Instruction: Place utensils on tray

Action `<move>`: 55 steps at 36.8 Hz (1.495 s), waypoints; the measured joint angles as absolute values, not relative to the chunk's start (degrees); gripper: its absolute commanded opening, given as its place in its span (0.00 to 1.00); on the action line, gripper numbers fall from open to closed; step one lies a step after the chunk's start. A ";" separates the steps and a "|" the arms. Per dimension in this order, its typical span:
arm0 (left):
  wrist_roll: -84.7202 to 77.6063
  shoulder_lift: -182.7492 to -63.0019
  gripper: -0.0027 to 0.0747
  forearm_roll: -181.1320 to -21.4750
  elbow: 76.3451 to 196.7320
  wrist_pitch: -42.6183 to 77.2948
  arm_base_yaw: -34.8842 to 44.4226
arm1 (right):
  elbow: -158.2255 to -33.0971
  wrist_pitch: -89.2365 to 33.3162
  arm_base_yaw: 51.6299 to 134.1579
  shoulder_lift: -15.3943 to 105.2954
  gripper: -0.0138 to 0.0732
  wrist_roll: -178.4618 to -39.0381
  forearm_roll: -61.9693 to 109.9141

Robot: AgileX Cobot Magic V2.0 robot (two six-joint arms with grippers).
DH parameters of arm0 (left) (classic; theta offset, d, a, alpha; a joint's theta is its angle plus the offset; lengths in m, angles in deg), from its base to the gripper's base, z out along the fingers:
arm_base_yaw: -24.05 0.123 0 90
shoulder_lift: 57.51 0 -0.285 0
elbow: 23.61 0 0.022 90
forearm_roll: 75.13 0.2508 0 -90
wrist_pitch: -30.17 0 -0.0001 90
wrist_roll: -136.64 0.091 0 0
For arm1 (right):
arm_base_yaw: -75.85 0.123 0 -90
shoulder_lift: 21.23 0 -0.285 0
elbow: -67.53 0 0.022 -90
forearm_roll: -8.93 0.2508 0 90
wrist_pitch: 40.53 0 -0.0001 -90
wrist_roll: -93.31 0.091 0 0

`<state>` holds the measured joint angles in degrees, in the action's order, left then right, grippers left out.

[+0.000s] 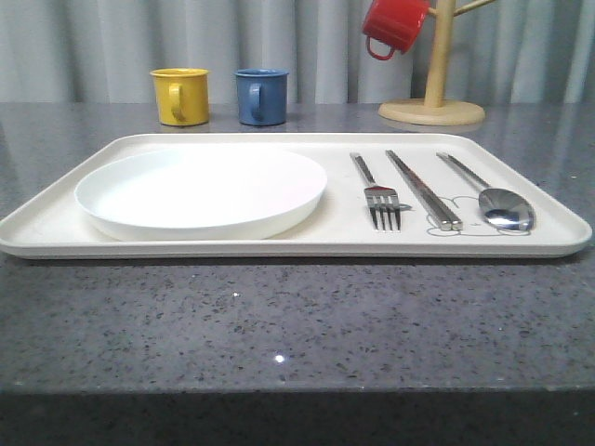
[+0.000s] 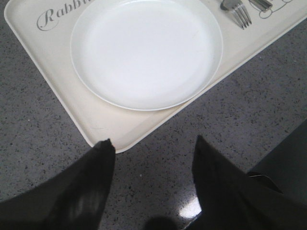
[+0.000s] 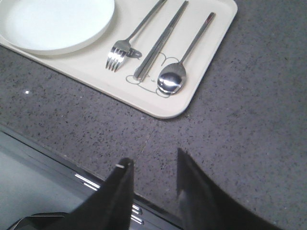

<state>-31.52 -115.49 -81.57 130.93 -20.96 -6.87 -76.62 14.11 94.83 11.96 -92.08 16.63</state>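
A cream tray [image 1: 232, 243] lies across the grey counter. On its right half rest a silver fork [image 1: 377, 193], a pair of flat chopsticks [image 1: 423, 190] and a spoon [image 1: 493, 197], side by side with handles pointing away. The right wrist view shows the fork [image 3: 125, 45], chopsticks [image 3: 161, 40] and spoon [image 3: 182, 61] on the tray [image 3: 211, 52]. My right gripper [image 3: 152, 158] hangs open above the counter's front edge, nothing between its fingers. My left gripper [image 2: 152, 143] is open too, over bare counter just off the tray's near corner [image 2: 103, 132].
A round white plate [image 1: 200, 190] fills the tray's left half. Behind the tray stand a yellow mug [image 1: 180, 96] and a blue mug [image 1: 261, 96]. A wooden mug tree [image 1: 432, 84] with a red mug [image 1: 392, 25] stands at the back right.
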 measured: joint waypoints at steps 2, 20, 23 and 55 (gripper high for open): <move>-31.52 -115.49 0.50 -81.19 130.93 -20.96 -6.87 | -76.62 13.71 94.83 11.96 0.30 -92.08 16.63; -29.18 -115.49 0.01 -77.91 130.80 -20.17 -6.87 | -76.62 12.23 94.83 11.96 0.08 -92.08 16.63; -29.00 -115.49 0.01 -77.78 130.39 -19.26 -6.87 | -76.62 11.69 94.83 11.96 0.08 -92.08 16.63; -28.60 -109.99 0.01 -78.04 129.66 -17.46 -1.03 | -76.62 11.56 94.83 11.96 0.08 -92.19 16.63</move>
<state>-28.60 -109.99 -78.04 129.66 -17.46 -1.03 -76.62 11.56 94.83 11.96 -92.19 16.63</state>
